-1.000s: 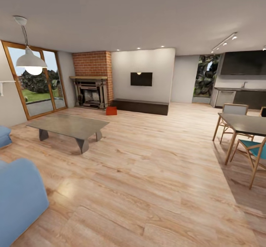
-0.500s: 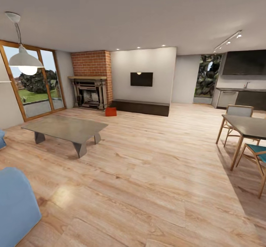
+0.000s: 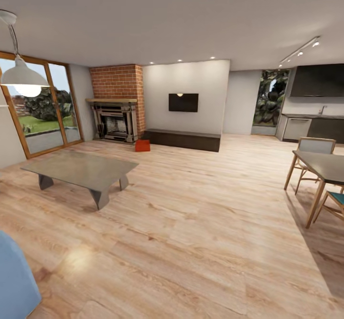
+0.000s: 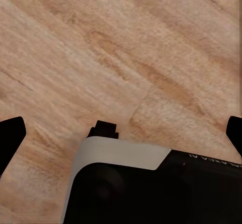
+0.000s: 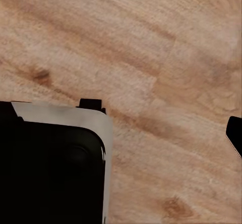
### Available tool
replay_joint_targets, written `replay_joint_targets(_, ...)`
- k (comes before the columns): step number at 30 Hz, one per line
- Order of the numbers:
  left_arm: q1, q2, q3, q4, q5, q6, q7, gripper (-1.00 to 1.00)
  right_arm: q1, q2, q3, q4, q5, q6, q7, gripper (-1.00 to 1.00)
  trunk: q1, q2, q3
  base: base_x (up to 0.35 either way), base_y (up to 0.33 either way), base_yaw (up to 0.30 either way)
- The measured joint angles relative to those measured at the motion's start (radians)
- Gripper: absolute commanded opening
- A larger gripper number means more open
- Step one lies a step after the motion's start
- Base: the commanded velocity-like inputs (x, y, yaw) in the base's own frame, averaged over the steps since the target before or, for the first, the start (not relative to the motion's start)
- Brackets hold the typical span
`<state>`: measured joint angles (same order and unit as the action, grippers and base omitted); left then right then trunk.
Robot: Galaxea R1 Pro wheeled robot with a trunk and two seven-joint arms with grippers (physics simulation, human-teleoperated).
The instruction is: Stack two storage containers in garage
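I am in the living room, on a light wood-plank floor (image 3: pixel 191 214). An orange-red block, the storage containers (image 3: pixel 142 145), sits far off on the floor between the brick fireplace (image 3: pixel 114 121) and the long dark bench (image 3: pixel 184 140). At this distance I cannot tell one tray from two. My left gripper (image 4: pixel 122 132) hangs over bare planks, its black fingertips (image 4: pixel 10 136) far apart, open and empty. My right gripper (image 5: pixel 121 133) also hangs over planks; one fingertip (image 5: pixel 235 132) shows at the picture's edge and the other is hidden behind my own black-and-white body (image 5: pixel 50 163).
A low grey coffee table (image 3: pixel 81 168) stands left of the way to the containers. A blue sofa corner (image 3: pixel 12 281) is close at the left. A dining table (image 3: pixel 325 164) with chairs (image 3: pixel 313 147) stands at the right. A wide strip of floor runs up the middle.
The whole view has shifted as I roll forward: the sofa and pendant lamp slide off to the left and the dining table to the right. Nothing in the room has moved.
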<state>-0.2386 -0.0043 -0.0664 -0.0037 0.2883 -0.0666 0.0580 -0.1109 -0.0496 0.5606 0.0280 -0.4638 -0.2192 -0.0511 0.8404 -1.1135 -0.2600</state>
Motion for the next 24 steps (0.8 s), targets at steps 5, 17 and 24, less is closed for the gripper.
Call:
replay_joint_targets(5, 0.0, 0.0, 0.0, 0.0, 0.0, 0.001, -0.001, 1.0, 0.0, 0.0, 0.0, 0.0, 0.0, 0.0, 0.001, 1.0, 0.0, 0.0, 0.0, 0.322, 0.0, 0.0)
replay_joint_targets(17, 0.0, 0.0, 0.0, 0.0, 0.0, 0.003, -0.001, 1.0, 0.0, 0.0, 0.0, 0.0, 0.0, 0.0, 0.001, 1.0, 0.0, 0.0, 0.0, 0.322, 0.0, 0.0)
replay_joint_targets(24, 0.0, 0.0, 0.0, 0.0, 0.0, 0.002, -0.001, 1.0, 0.0, 0.0, 0.0, 0.0, 0.0, 0.0, 0.001, 1.0, 0.0, 0.0, 0.0, 0.322, 0.0, 0.0)
